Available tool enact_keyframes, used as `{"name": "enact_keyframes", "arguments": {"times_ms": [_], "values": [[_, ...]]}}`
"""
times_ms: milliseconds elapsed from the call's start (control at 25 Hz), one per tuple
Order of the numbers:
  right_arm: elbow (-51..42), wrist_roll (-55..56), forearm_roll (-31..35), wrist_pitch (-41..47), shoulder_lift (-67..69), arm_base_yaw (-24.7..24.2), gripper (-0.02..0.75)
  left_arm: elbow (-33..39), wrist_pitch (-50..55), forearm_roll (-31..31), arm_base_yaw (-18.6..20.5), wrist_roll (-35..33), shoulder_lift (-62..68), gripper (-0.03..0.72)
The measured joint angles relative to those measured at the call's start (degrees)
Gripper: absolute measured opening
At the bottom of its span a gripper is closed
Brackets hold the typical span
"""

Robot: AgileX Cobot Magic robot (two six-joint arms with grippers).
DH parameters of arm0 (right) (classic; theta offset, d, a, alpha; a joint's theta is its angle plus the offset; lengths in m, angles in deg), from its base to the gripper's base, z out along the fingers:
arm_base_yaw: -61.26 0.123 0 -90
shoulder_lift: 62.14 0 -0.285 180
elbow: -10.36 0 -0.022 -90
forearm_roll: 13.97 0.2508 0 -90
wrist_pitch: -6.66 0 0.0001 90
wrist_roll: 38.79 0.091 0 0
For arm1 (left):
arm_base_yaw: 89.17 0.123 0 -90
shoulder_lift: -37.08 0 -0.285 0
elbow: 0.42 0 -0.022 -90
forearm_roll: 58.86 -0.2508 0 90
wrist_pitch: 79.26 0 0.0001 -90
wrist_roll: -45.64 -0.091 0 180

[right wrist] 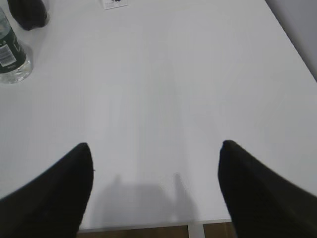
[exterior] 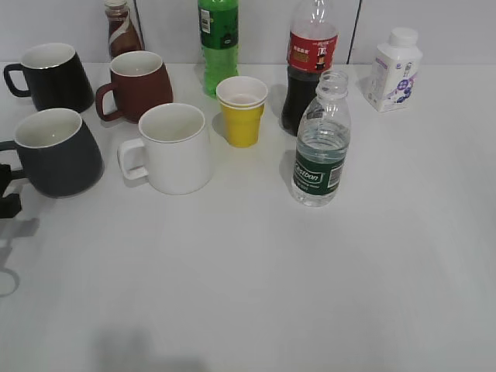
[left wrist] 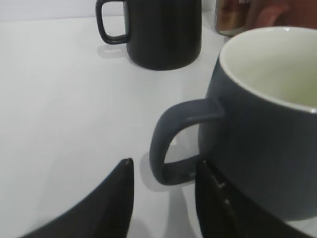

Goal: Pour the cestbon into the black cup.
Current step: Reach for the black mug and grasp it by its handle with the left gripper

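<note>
The cestbon [exterior: 320, 147], a capless clear bottle with a dark green label, stands upright right of centre. It also shows at the top left of the right wrist view [right wrist: 10, 54]. The black cup [exterior: 58, 151], a large charcoal-grey mug with a white inside, stands at the left, and it fills the right of the left wrist view [left wrist: 262, 134]. My left gripper [left wrist: 164, 168] is open, its tips either side of the mug's loop handle [left wrist: 166, 144]. In the exterior view it shows at the left edge [exterior: 6, 194]. My right gripper [right wrist: 154, 145] is open and empty over bare table near the front edge.
A glossy black mug [exterior: 50, 76], a reddish-brown mug [exterior: 138, 84], a white mug [exterior: 172, 147] and a yellow paper cup [exterior: 242, 110] stand near the charcoal mug. A green soda bottle [exterior: 217, 43], a cola bottle [exterior: 310, 66] and a white bottle [exterior: 395, 70] line the back.
</note>
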Motion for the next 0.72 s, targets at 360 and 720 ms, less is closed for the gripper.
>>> {"name": "enact_keyframes", "arguments": {"times_ms": [360,720], "values": [[0.00,0.00,0.00,-0.07,0.00,0.00,0.590,-3.75,-0.79,0.07,0.00,0.00,3.28,0.314],[0.00,0.00,0.24,-0.06,0.00,0.00,0.590,-7.38,-1.11,-0.37,0.00,0.00,7.53,0.110]]}}
